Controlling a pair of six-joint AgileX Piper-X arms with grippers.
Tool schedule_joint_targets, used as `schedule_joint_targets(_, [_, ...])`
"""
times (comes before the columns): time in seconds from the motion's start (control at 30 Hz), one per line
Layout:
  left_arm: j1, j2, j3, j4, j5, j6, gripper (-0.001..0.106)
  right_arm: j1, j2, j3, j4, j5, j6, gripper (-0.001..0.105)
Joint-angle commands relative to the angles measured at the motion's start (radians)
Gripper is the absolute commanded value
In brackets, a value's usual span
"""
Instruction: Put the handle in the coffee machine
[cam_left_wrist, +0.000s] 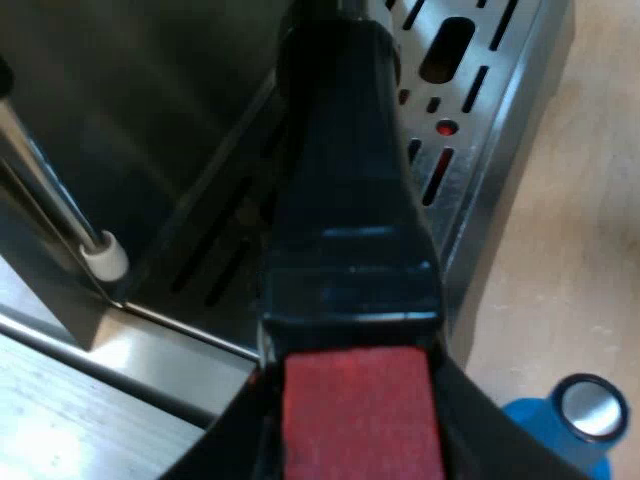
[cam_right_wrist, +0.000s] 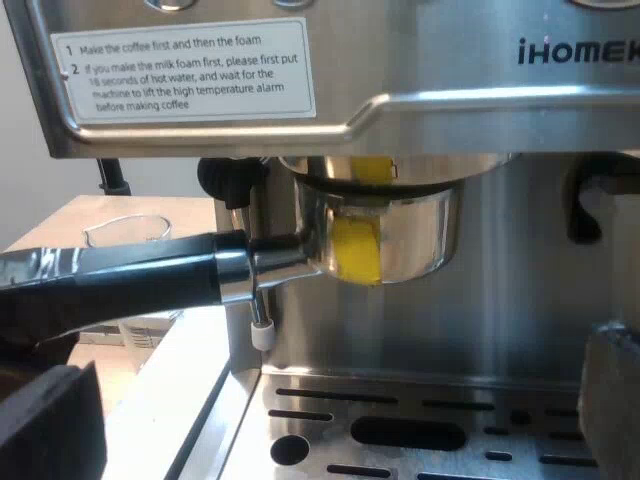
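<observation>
Closest to my left camera was the red end (cam_left_wrist: 358, 410) of the holder's dark handle (cam_left_wrist: 350, 200). My left gripper (cam_left_wrist: 360, 455) was clamped on it, one black finger pressed to either side of the red. From there the handle ran out over the slotted drip tray (cam_left_wrist: 500, 130) toward the front of the espresso machine (cam_left_wrist: 150, 100). The steam wand (cam_left_wrist: 55, 185), with its white tip, hung near the handle at the tray's edge. A blue tamper (cam_left_wrist: 575, 425) with a round metal end sat on the wooden table (cam_left_wrist: 590, 200) near the tray, apart from my fingers.

From my right wrist I saw the holder (cam_right_wrist: 385, 225) itself. Its metal basket sat up against the brew head under the machine's front, with a yellow patch on its wall, and the handle stuck out level, passing the steam wand. I could not tell whether it was turned fully home. My right gripper (cam_right_wrist: 330, 420) was open and empty, its fingers spread wide above the drip tray, facing the holder and touching nothing. A measuring glass (cam_right_wrist: 125, 232) stood on the table beyond the handle. A printed instruction label (cam_right_wrist: 185, 70) sat on the machine's face.
</observation>
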Motion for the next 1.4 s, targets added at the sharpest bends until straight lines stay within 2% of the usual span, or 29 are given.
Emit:
schedule_joint_targets(0.03, [-0.027, 0.006, -0.037, -0.034, 0.083, 0.0, 0.0, -0.005, 0.001, -0.008, -0.01, 0.005, -0.012, 0.098])
schedule_joint_targets(0.27, [-0.031, 0.049, -0.088, -0.035, 0.078, -0.01, 0.0, -0.005, 0.001, -0.008, -0.007, 0.005, -0.012, 0.098])
schedule_joint_targets(0.67, [-0.029, 0.051, -0.088, -0.035, 0.097, -0.016, 0.0, -0.005, 0.001, -0.008, -0.007, 0.005, -0.012, 0.098])
schedule_joint_targets(0.83, [-0.029, 0.049, -0.088, 0.006, 0.098, -0.016, 0.0, -0.005, 0.001, -0.008, -0.007, 0.005, -0.012, 0.098])
schedule_joint_targets(1.07, [-0.023, 0.049, -0.088, 0.024, 0.098, 0.008, 0.0, -0.005, 0.001, -0.008, -0.007, 0.005, -0.012, 0.098])
schedule_joint_targets(1.2, [0.005, 0.049, -0.088, 0.018, 0.13, 0.008, 0.0, -0.005, 0.001, -0.008, -0.007, 0.005, -0.012, 0.098])
schedule_joint_targets(1.4, [0.013, 0.049, -0.093, 0.018, 0.255, 0.008, 0.0, -0.005, 0.001, -0.008, -0.007, 0.005, -0.012, 0.098])
